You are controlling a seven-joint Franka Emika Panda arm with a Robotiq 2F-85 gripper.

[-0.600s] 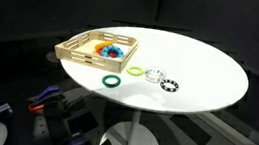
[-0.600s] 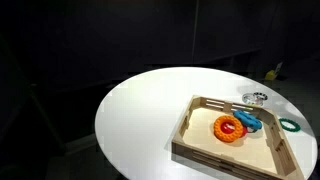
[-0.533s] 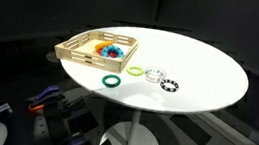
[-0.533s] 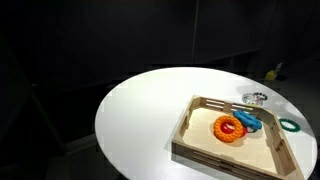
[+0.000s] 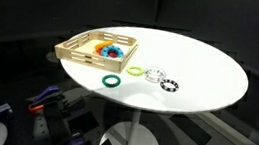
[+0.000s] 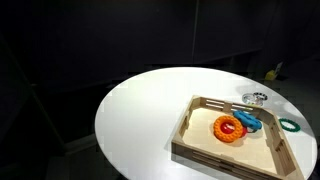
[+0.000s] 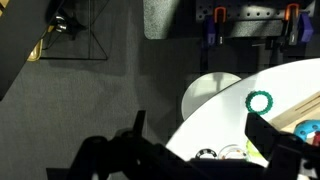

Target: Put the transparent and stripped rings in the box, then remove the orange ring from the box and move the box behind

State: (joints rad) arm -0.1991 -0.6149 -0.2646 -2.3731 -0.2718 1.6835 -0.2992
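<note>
Round white table (image 5: 206, 67) on a white pedestal (image 5: 136, 134), dark green ring (image 5: 111, 80) near the table's rim, yellow-green ring (image 5: 133, 71) on the table further in.

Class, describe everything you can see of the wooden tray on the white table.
The wooden tray is shallow and rectangular, of pale wood with low slatted sides. It lies flat near the edge of the round white table. Inside lie an orange ring and a blue ring, side by side and seemingly touching.
</note>
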